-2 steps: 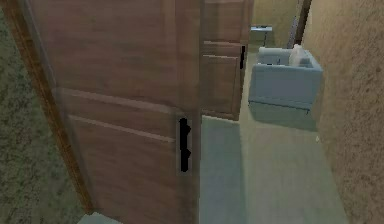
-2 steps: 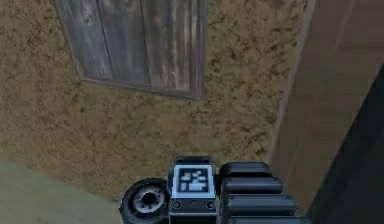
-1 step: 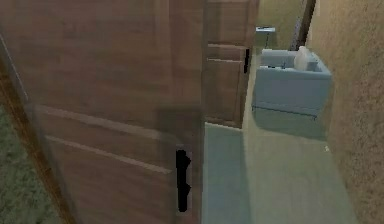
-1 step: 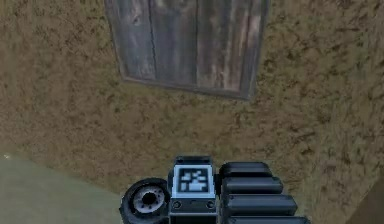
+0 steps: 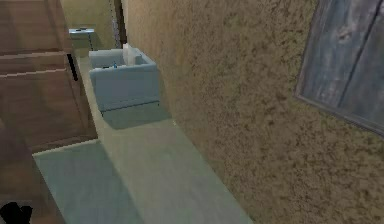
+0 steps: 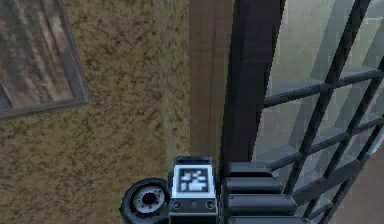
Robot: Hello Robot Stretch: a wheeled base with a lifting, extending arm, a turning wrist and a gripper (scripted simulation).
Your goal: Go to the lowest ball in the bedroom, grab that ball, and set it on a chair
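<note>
Your gripper (image 6: 147, 203) sat before the tan wall (image 6: 130, 110), framed picture (image 6: 32, 55) above-left, barred window (image 6: 310, 60) right; whether it held anything, you couldn't tell.

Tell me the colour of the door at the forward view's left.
The door is brown wood with a dark handle; it shows best in the forward view.

A rough tan wall (image 6: 120, 130) spans the left and middle, and a framed picture (image 6: 35, 55) hangs on it at the far left. To the right stands a dark upright post (image 6: 250, 80), then a window (image 6: 330, 110) with dark bars. At the near edge the arm (image 6: 258, 195) bears a white marker (image 6: 194, 182). The gripper (image 6: 147, 202) sits just left of the marker, against the wall.
</note>
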